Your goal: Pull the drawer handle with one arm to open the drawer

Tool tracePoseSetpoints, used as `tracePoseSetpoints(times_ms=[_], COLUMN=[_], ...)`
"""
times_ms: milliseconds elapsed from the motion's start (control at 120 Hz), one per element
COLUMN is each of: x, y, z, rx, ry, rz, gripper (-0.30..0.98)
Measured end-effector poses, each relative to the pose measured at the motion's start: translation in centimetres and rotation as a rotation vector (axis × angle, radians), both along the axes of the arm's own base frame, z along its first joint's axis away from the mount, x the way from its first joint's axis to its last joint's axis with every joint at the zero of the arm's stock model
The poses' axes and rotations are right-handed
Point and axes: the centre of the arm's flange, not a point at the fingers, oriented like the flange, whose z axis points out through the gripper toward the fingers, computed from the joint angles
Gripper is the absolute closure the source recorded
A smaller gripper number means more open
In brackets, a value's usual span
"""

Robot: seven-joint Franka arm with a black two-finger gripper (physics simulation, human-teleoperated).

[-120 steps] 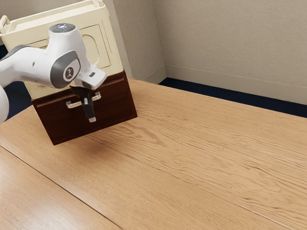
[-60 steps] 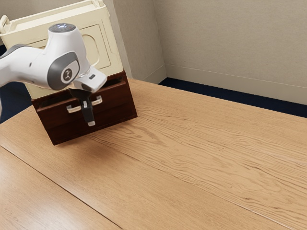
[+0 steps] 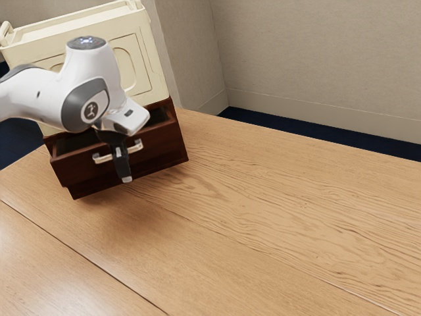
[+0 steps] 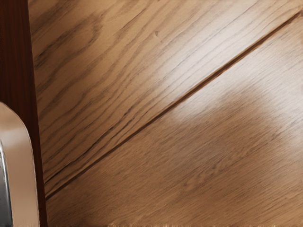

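My black gripper [image 3: 123,166] points down at the middle of the silver handle [image 3: 137,146], overlapping it in the exterior view. Its hold on the bar is hidden by the overlap. The dark red-brown drawer [image 3: 80,170] stands partly out of its cabinet, and a dark strip of its inside shows above the front panel. In the wrist view, the pale metal handle [image 4: 21,151] curves along one edge beside the dark drawer front [image 4: 15,52].
A cream-coloured box-like unit [image 3: 150,79] rests on top of the drawer cabinet. The wooden table [image 3: 263,217] spreads out in front of the drawer and toward the exterior view's right. A beige wall [image 3: 316,59] stands behind.
The drawer has come outward from its closed position, its gap widening. My gripper has moved outward along with the handle, and the arm's wrist has shifted slightly lower.
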Motion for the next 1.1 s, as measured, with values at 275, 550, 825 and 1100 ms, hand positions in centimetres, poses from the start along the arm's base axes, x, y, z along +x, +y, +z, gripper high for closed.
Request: tracePoseSetpoints(times_ms=[275,550,825,1100], x=[-1.4,-2.9,-3.8,-5.1], y=[-1.9,-3.8,-5.1,-6.4], z=[-0.2,0.2,1.2,5.3], rx=[0.003,0.021,0.034,0.087], ry=[0.000,-0.010,-0.028,-0.090], rz=[0.006,0.010,0.018,0.021], gripper=[0.01,0.03,0.06,0.02])
